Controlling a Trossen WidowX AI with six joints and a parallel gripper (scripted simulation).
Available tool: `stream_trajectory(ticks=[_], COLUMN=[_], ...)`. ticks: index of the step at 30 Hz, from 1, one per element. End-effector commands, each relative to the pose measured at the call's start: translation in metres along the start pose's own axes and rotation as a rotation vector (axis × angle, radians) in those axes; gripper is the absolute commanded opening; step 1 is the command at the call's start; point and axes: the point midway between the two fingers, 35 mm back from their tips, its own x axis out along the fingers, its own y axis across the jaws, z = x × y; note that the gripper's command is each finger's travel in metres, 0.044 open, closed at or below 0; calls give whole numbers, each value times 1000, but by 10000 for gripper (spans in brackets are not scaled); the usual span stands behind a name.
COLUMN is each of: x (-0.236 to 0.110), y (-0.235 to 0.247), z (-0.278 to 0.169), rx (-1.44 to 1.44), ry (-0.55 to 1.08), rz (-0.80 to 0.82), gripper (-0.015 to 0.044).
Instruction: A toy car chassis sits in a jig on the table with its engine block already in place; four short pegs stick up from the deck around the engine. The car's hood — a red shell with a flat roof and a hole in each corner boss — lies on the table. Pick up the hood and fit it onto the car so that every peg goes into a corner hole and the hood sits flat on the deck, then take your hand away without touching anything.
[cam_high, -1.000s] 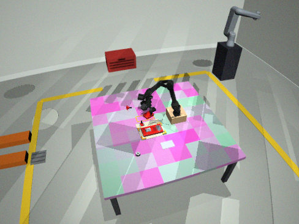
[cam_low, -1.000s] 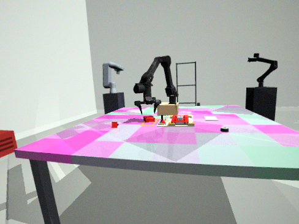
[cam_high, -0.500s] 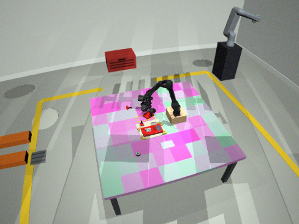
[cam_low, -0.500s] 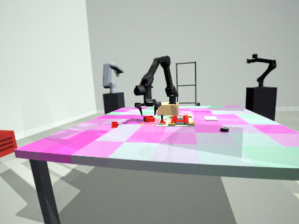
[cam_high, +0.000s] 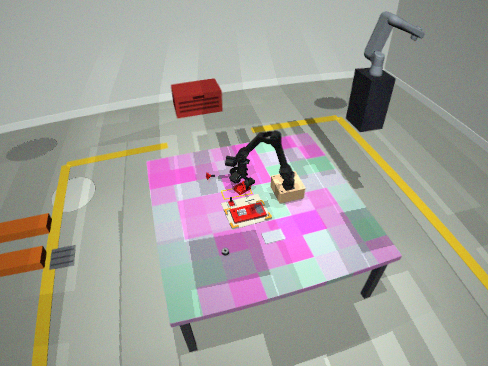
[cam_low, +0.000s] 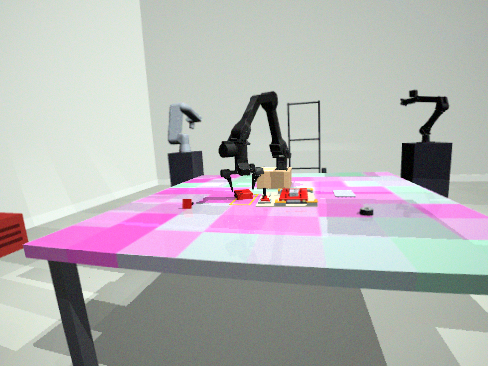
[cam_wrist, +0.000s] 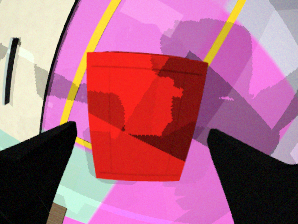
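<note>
Pincer spread wide above the hood, gripping nothing.
Top: the hood (cam_high: 241, 188) lies on the bench (cam_high: 310, 250) just beside the chassis (cam_high: 248, 212) in its jig. Exterior: the pincer (cam_low: 243, 181) hangs over the hood (cam_low: 243, 194). Wrist: the hood (cam_wrist: 143, 115) lies between both dark fingers, untouched.
</note>
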Motion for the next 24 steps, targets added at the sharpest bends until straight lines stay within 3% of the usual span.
stream_trajectory(ticks=[1, 24], x=[4, 16], y=[1, 1], z=[-1, -1], rx=[3, 3], ry=[7, 7], rz=[5, 5], gripper=[440, 440])
